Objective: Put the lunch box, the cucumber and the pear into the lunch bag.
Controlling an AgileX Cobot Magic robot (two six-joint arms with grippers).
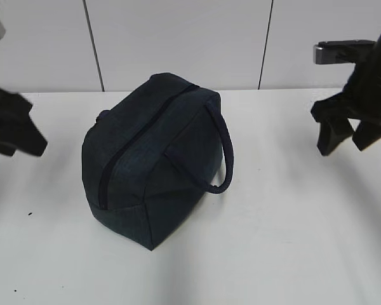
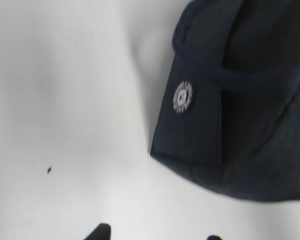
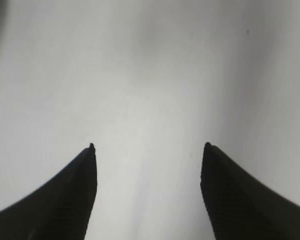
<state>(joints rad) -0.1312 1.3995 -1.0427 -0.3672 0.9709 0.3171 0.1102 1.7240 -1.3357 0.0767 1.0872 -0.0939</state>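
Note:
The dark navy lunch bag [image 1: 153,155] stands in the middle of the white table with its top zipper shut and one loop handle hanging on its right side. In the left wrist view the bag [image 2: 240,100] fills the upper right, with a round white logo on it. My left gripper [image 1: 16,136] hangs open and empty at the left edge, apart from the bag; only its fingertips show in the left wrist view [image 2: 157,234]. My right gripper [image 1: 352,136] is open and empty above the table at the right [image 3: 148,147]. The lunch box, the cucumber and the pear are out of view.
The white table [image 1: 286,241] runs to a white panelled wall at the back. A small dark speck [image 1: 30,213] lies on the table at the left, also in the left wrist view [image 2: 49,170].

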